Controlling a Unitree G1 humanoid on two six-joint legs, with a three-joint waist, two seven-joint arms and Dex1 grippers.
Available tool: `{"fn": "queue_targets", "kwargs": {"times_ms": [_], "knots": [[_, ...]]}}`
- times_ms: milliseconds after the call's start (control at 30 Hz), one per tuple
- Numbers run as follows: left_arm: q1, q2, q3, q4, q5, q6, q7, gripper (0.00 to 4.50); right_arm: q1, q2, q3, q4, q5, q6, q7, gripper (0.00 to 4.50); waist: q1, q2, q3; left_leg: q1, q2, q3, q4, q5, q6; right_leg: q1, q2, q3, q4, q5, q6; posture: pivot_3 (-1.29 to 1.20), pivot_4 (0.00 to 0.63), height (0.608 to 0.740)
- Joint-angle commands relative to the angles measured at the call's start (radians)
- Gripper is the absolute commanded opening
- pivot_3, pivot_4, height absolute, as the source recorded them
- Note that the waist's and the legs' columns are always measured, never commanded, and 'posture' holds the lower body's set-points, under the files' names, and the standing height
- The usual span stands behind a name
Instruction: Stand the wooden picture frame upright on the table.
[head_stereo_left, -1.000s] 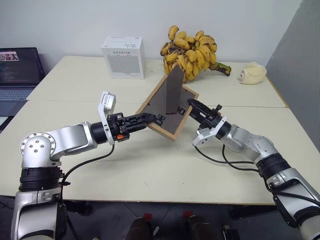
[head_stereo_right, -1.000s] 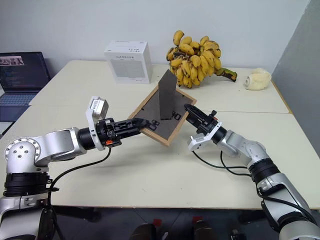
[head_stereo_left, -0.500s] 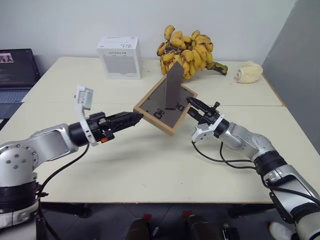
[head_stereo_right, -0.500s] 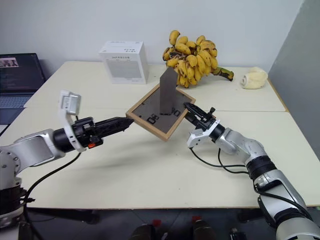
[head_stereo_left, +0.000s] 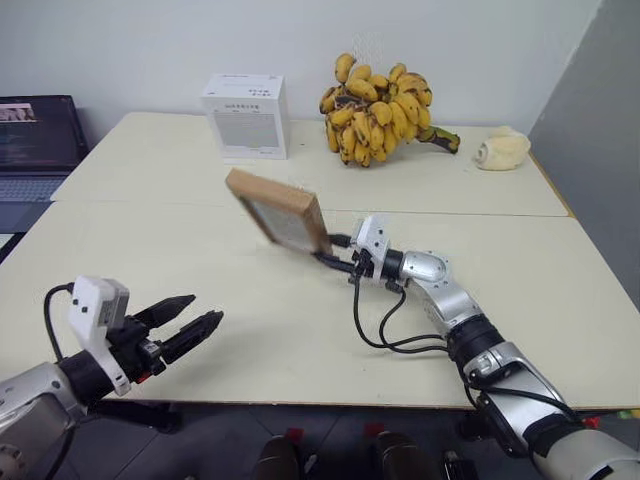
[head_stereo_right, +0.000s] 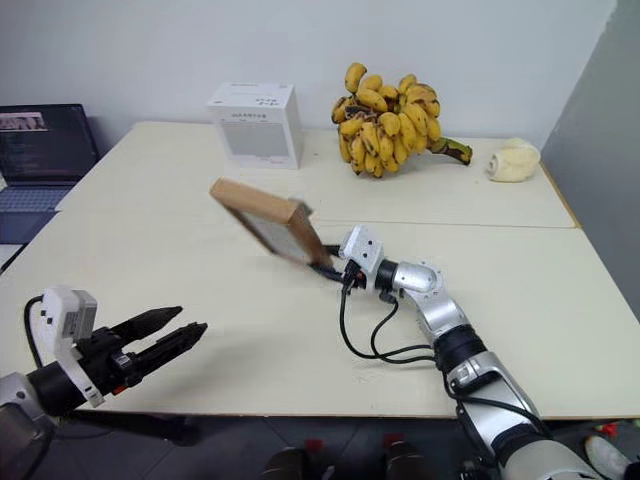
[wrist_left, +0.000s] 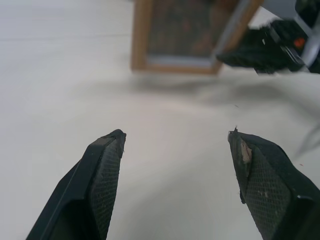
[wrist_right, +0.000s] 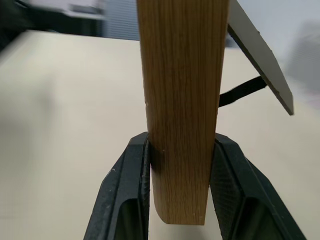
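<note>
The right tool (head_stereo_left: 338, 262) pinches one grained edge of the light-wood picture frame (head_stereo_left: 278, 209), held tilted above the smooth cream table (head_stereo_left: 300, 330), while the left tool (head_stereo_left: 185, 323) hangs spread, empty.

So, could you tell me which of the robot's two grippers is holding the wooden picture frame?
The right gripper: its fingers clamp the wooden picture frame by its edge above the table. The left gripper hangs open and empty, apart from the frame.
</note>
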Motion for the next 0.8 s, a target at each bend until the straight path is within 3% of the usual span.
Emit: {"fn": "queue_targets", "kwargs": {"times_ms": [33,800], "knots": [[0.013,-0.002,0.045,-0.067,-0.017,-0.016,0.024,3.52,0.018,-0.002,-0.04,-0.091,0.109,0.191,0.13,1.38,0.002,0.001,0.001,0.0,0.0,0.0,0.0,0.0,0.0,0.0,0.0,0.0,0.0,0.0,0.0,0.0,0.15,0.74],[-0.101,0.047,-0.03,-0.08,-0.135,0.002,0.136,3.52,0.023,0.068,-0.159,0.097,0.097,0.4,0.145,1.38,-0.002,0.002,0.001,0.0,0.001,0.0,-0.001,0.0,0.0,-0.001,0.001,0.0,0.0,-0.001,0.002,0.0,0.15,0.74]]}}
